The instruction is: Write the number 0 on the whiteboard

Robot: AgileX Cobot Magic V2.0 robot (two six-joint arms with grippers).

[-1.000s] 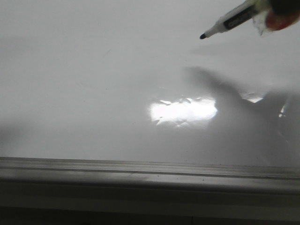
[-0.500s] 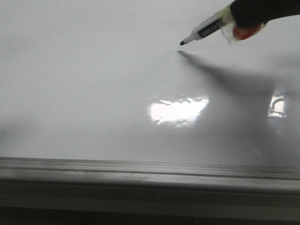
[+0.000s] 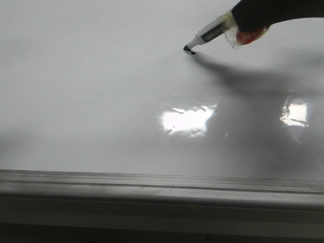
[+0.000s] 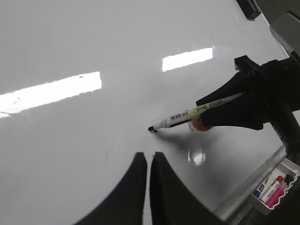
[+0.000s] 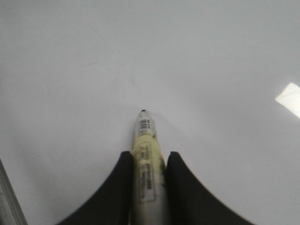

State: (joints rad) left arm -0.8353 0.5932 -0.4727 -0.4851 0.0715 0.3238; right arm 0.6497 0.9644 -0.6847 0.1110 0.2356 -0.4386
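The whiteboard (image 3: 91, 101) is glossy white with a grey edge rail (image 3: 152, 185) and a bright glare patch (image 3: 186, 120). My right gripper (image 5: 148, 157) is shut on a white marker (image 3: 210, 34) with a black tip. The tip touches the board, and a small black mark (image 3: 191, 52) lies right at it. The marker and mark also show in the left wrist view (image 4: 174, 121), and the marker in the right wrist view (image 5: 146, 159). No number 0 loop shows, only this short mark. My left gripper (image 4: 149, 159) is shut and empty, held well away from the mark.
A grey tray (image 4: 275, 188) with several coloured markers hangs at the board's edge in the left wrist view. A dark object (image 4: 248, 7) lies at the far corner of the board. The right arm's shadow (image 3: 253, 86) falls across the board.
My right gripper has moved left and down with the marker. The tip, lifted off the board before, now touches it and has left a small black mark.
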